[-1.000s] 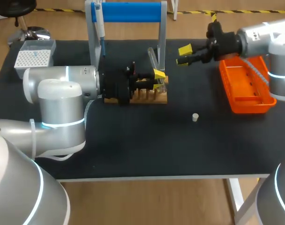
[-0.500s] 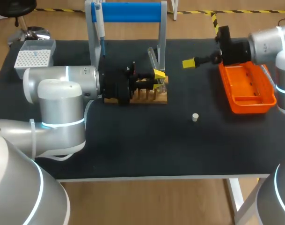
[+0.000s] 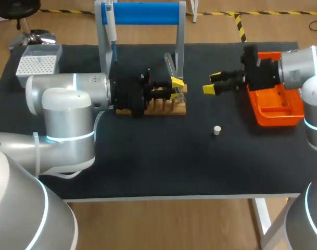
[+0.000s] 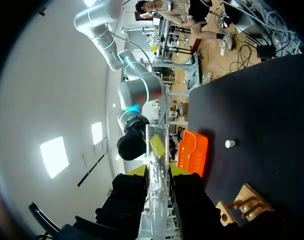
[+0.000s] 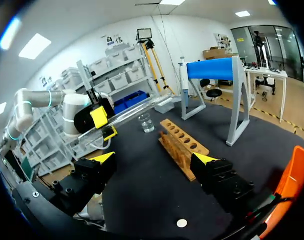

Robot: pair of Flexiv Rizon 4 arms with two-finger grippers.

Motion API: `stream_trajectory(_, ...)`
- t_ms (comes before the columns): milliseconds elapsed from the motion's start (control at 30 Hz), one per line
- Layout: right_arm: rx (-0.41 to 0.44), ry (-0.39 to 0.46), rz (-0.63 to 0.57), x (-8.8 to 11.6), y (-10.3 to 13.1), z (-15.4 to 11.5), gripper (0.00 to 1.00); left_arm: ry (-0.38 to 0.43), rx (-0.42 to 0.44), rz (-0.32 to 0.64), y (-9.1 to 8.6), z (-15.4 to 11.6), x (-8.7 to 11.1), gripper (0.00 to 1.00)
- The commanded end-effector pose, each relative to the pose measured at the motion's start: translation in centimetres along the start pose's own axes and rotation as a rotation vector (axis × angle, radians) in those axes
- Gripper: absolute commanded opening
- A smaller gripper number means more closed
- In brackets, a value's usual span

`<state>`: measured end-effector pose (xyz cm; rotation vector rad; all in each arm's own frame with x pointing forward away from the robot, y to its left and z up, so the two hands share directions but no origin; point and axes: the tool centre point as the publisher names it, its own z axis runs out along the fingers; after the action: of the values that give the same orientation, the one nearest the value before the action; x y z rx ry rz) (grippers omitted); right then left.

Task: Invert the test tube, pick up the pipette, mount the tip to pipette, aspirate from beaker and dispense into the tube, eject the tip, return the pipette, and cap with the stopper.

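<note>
Head view: left gripper (image 3: 175,88) pinching test tube (image 3: 170,63), tube tilted, above wooden rack (image 3: 157,108). Right gripper (image 3: 213,83) spread, empty, near orange tray (image 3: 277,110). Stopper (image 3: 217,130) on table, apart from both. Pipette (image 3: 111,25) hangs on blue stand (image 3: 142,13).

Left wrist view: test tube (image 4: 156,192) clamped between 2 fingers, both touching. Stopper (image 4: 230,143) beyond, near tray (image 4: 194,152).

Right wrist view: right gripper (image 5: 154,160), 2 fingers wide apart, nothing between. Rack (image 5: 181,140) ahead, beaker (image 5: 146,122) beside it.
</note>
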<state>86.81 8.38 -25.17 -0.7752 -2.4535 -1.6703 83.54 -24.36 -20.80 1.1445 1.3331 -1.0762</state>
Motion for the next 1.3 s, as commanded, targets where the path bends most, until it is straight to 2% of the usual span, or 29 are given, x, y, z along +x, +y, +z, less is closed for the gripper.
stream_trajectory(33,0.006,-0.046,-0.019,0.1,-0.4,0.6,1.00,0.000,-0.003,0.001,0.0,0.2,0.0,0.00)
stream_trajectory(533,0.043,-0.142,-0.194,0.2,-1.8,2.1,1.00,0.000,-0.003,0.001,0.0,0.2,0.0,0.00)
stream_trajectory(1300,0.044,-0.141,-0.194,0.2,-1.8,2.1,1.00,0.000,-0.003,0.001,0.0,0.2,0.0,0.00)
